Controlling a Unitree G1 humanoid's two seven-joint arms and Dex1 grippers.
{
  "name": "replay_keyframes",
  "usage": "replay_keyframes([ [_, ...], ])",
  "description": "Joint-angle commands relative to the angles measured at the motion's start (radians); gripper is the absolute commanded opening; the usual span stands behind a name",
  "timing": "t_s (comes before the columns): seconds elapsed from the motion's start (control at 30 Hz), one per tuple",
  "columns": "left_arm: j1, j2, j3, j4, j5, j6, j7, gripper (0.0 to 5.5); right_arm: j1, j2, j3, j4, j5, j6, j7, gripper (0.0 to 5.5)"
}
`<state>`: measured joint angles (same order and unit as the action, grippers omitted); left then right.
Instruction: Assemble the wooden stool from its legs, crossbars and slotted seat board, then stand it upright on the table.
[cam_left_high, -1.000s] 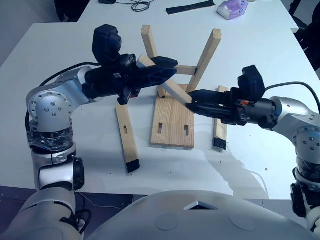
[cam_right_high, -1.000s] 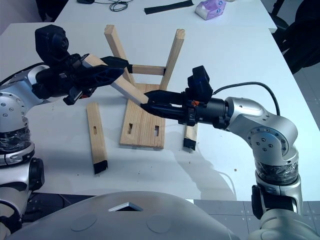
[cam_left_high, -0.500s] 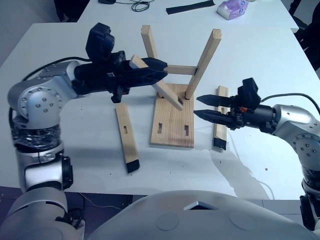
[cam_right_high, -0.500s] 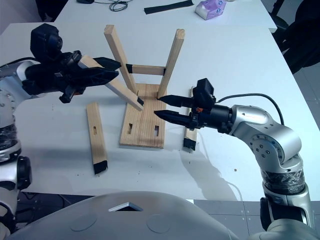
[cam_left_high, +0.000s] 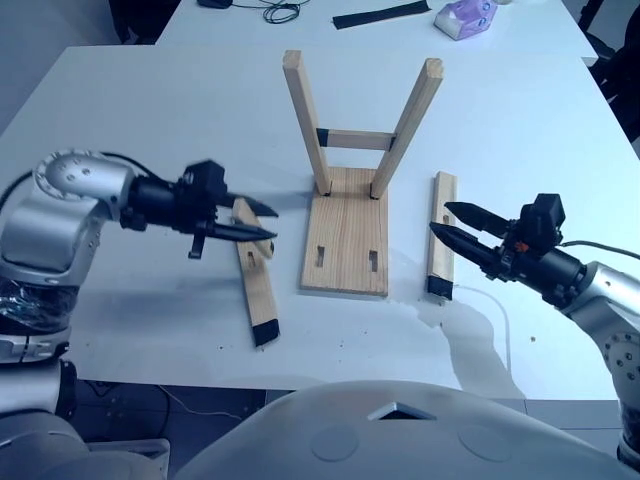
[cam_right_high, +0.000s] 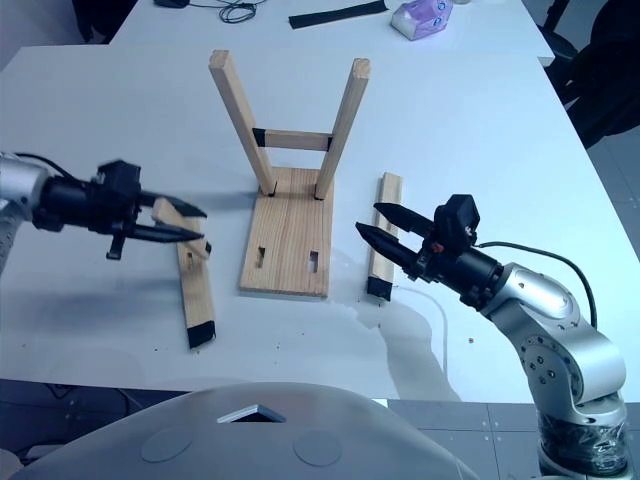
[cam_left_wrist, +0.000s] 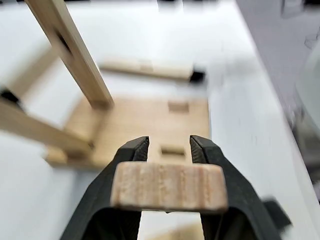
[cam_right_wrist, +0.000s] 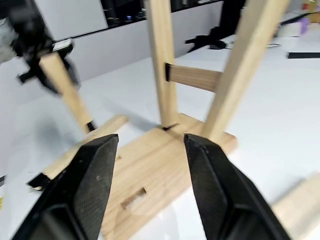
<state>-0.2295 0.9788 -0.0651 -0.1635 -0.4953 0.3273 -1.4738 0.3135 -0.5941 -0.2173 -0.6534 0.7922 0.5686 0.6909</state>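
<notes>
The left gripper's (cam_left_high: 262, 225) fingers (cam_left_wrist: 132, 152) are clamped on the end of a short crossbar (cam_left_wrist: 167, 186). It is held off the table (cam_left_high: 150, 100), above the far end of the left loose leg (cam_left_high: 255, 280) and to the left of the seat board (cam_left_high: 345, 235). The right gripper's (cam_left_high: 442, 218) fingers (cam_right_wrist: 95, 175) stand wide apart with nothing between them. They hover well above the table near the right loose leg (cam_left_high: 438, 235) and point toward the board. From where I stand the job looks about half done. The seat board lies flat in the middle of the table with two upright legs (cam_left_high: 305, 120) seated in its far slots. These lean apart slightly and are tied together by a fitted crossbar (cam_left_high: 355, 139) partway up. The two near slots (cam_left_high: 320, 256) are open. The two loose legs lie on the table on either side of the board, each with a dark tip at its near end, and the left one shows a small mortise along its face. I judge that what remains is to join those two legs with the held crossbar, press them into the open slots, then turn the whole thing over onto its feet. All the wood is pale and square-cut. The standing pair looks only lightly seated, so a knock could tip it.
</notes>
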Motion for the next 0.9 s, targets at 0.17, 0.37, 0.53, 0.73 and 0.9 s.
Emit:
replay_keyframes([
  [0.17, 0.051, -0.02, 0.069, 0.119, 0.077, -0.125, 0.074, 1.31, 0.062, 0.029, 0.038, 0.004, -0.099, -0.077, -0.015, 2.41],
  [0.37, 0.116, -0.039, 0.064, 0.11, 0.093, -0.158, 0.094, 1.31, 0.073, 0.036, 0.066, 0.019, -0.137, -0.1, -0.009, 2.41],
  [0.53, 0.143, -0.048, 0.064, 0.086, 0.091, -0.156, 0.11, 1.31, 0.063, 0.026, 0.058, 0.021, -0.137, -0.099, -0.003, 2.41],
  [0.73, 0.151, -0.024, 0.058, 0.091, 0.098, -0.165, 0.084, 1.31, 0.061, 0.026, 0.055, 0.018, -0.139, -0.098, -0.006, 2.41],
  [0.9, 0.178, -0.014, 0.051, 0.085, 0.109, -0.174, 0.08, 1.31, 0.072, 0.031, 0.053, 0.015, -0.149, -0.106, -0.011, 2.41],
])
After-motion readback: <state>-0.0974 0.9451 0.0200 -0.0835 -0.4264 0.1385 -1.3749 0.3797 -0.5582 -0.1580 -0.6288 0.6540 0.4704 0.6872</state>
